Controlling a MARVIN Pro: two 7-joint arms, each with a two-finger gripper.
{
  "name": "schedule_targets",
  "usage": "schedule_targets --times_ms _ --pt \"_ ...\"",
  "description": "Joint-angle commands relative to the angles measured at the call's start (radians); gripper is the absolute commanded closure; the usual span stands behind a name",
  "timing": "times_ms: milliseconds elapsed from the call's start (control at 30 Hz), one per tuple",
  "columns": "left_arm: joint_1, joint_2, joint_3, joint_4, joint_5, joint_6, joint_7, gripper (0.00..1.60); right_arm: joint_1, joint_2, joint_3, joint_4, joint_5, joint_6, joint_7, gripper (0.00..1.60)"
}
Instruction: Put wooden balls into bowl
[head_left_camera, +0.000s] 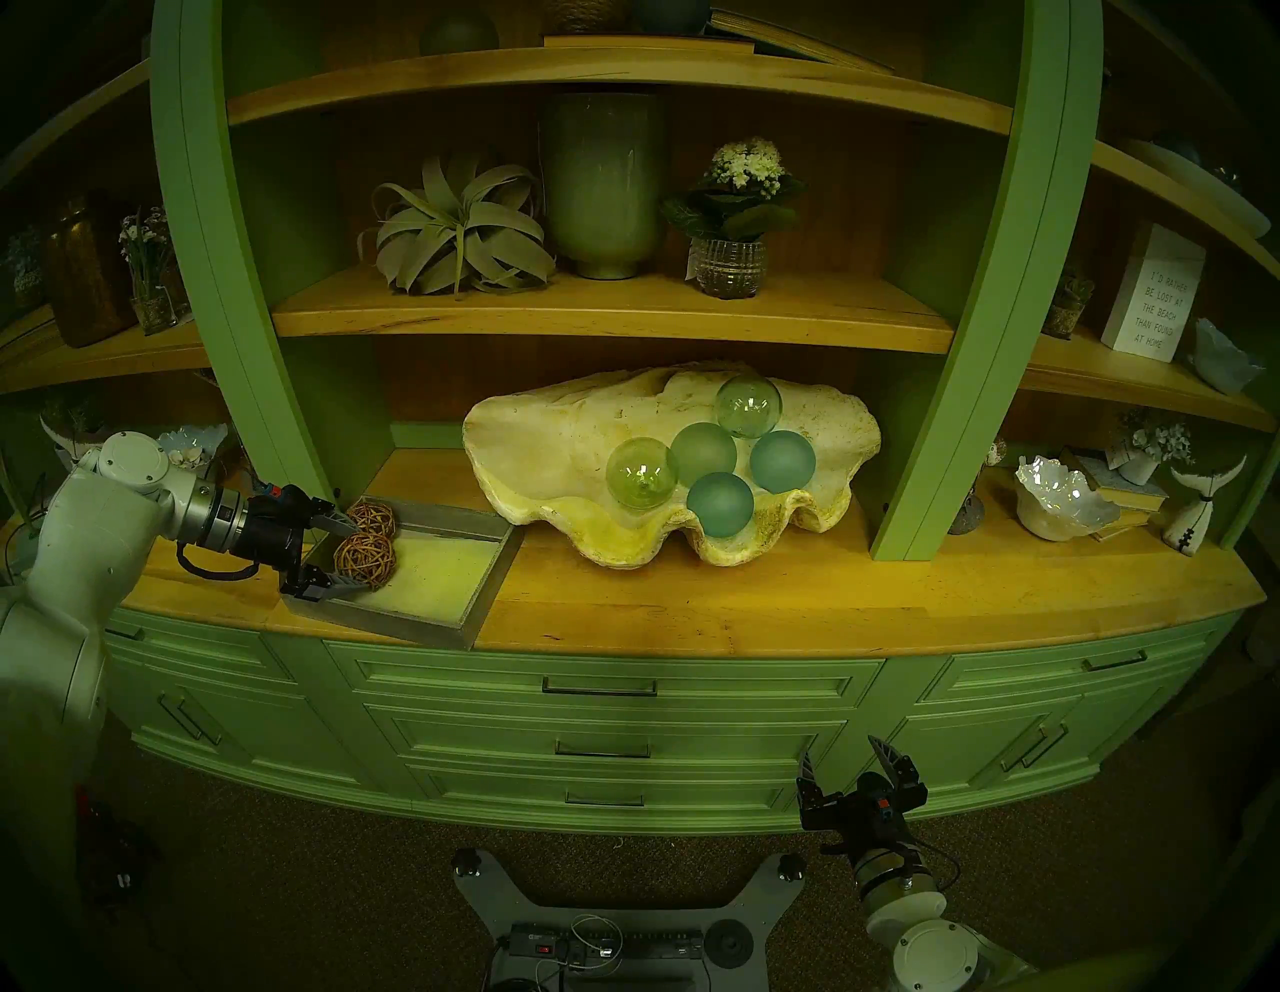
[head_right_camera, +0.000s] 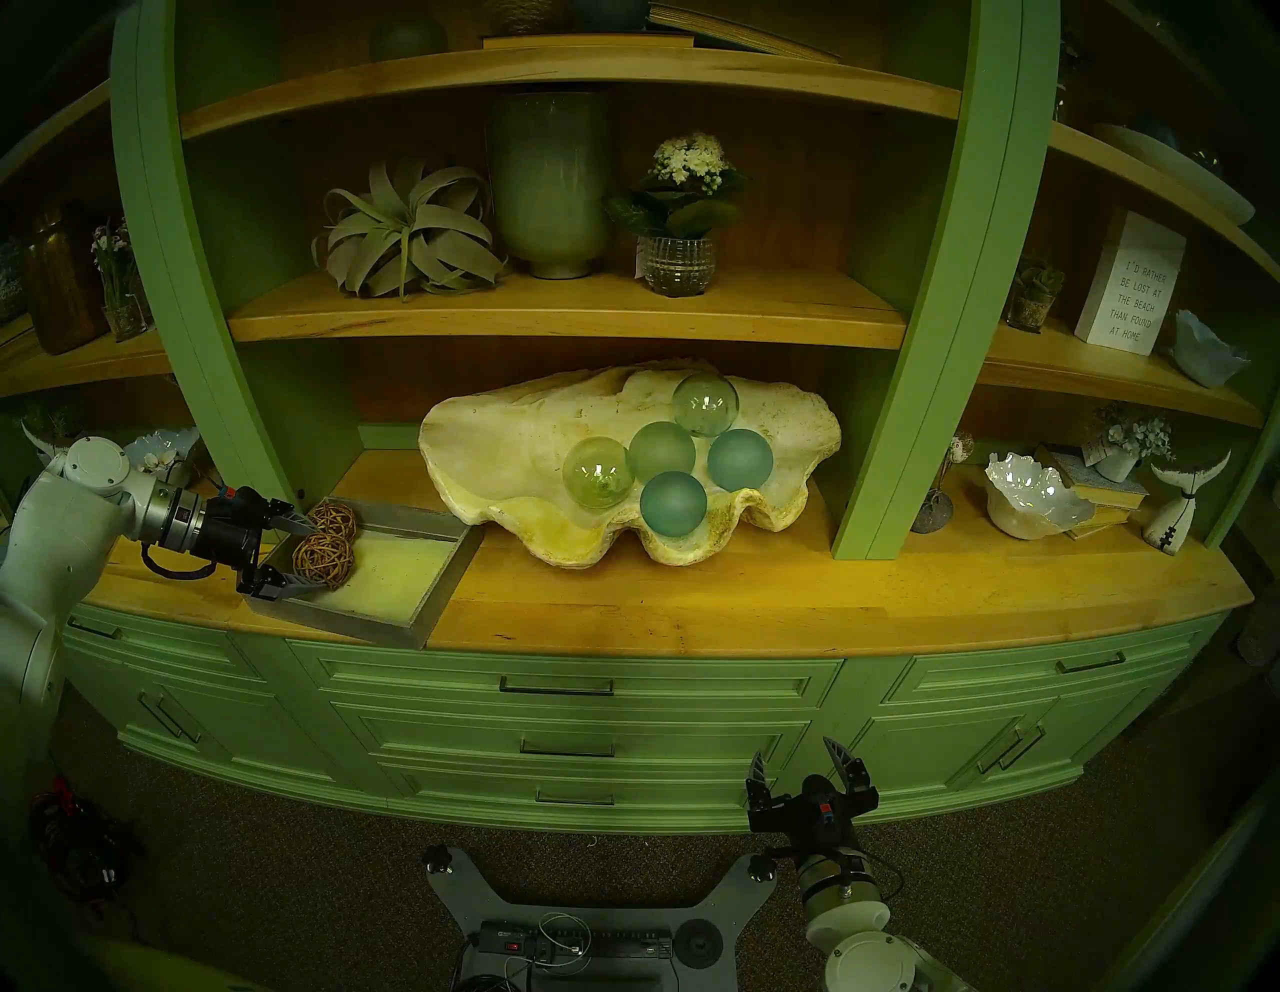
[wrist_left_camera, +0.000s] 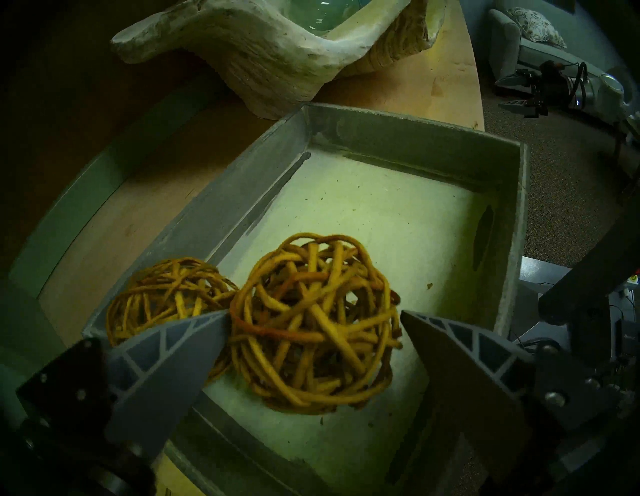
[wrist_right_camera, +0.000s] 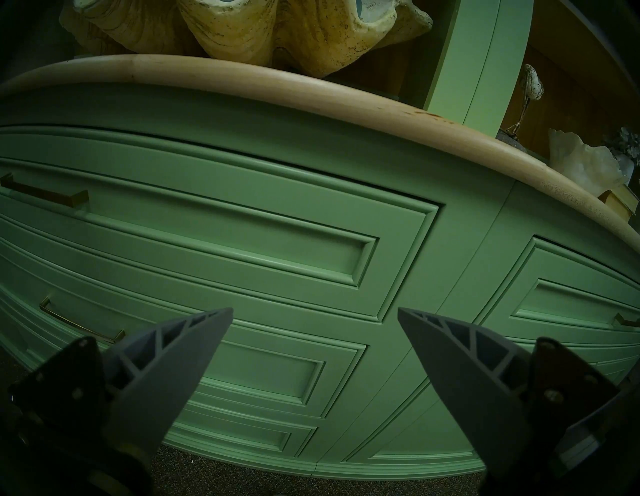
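The left gripper (wrist_left_camera: 313, 317) stands wide open and holds nothing. Between its two fingers (wrist_left_camera: 166, 360) sits the nearer wooden ball (wrist_left_camera: 313, 324), resting on the floor of the grey tray (wrist_left_camera: 433, 133); one fingertip lies at the ball's side, pushed into the gap where it meets the second ball, while the other fingertip stands just clear of the opposite side. Whether either tip actually touches the twigs cannot be told. The second wooden ball (wrist_left_camera: 162, 294) lies just outside that first finger, against the tray's wall and touching the nearer ball. Ahead of the claw the tray floor lies bare up to its far wall. Past that wall, on the wooden counter (head_left_camera: 866, 596), sits the clam shell bowl (head_left_camera: 554, 443), well apart from the claw, with five glass balls (head_left_camera: 720, 504) in it.

The right gripper (head_left_camera: 862, 769) hangs low before the green drawers (wrist_right_camera: 242, 249), its jaws spread and empty.
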Motion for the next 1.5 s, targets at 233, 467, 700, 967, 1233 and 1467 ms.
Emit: schedule_targets --times_ms 233,467,700,967,1233,1467 --pt "-0.078 -0.058 0.082 0.049 -0.069 -0.035 0.001 0.00 0.003 0.001 0.002 -0.031 -0.001 -0.005 0.000 0.00" --pt "-0.091 -0.033 0.165 0.042 -0.059 -0.067 0.001 1.06 0.002 0.001 0.003 -0.032 -0.001 -0.004 0.000 0.00" --pt "-0.099 -0.011 0.234 0.051 -0.107 -0.111 0.001 1.60 0.001 0.002 0.003 -0.033 -0.001 -0.003 0.000 0.00" --pt "-0.104 0.055 0.229 -0.097 -0.209 -0.121 0.001 1.60 0.004 0.001 0.002 -0.029 -0.001 -0.005 0.000 0.00" --pt "-0.169 0.087 0.180 -0.226 -0.258 -0.153 0.001 1.60 0.008 -0.001 0.001 -0.021 -0.002 -0.006 0.000 0.00" --pt "-0.192 0.107 0.152 -0.337 -0.305 -0.152 0.001 1.60 0.009 -0.001 0.001 -0.019 -0.002 -0.006 0.000 0.00"
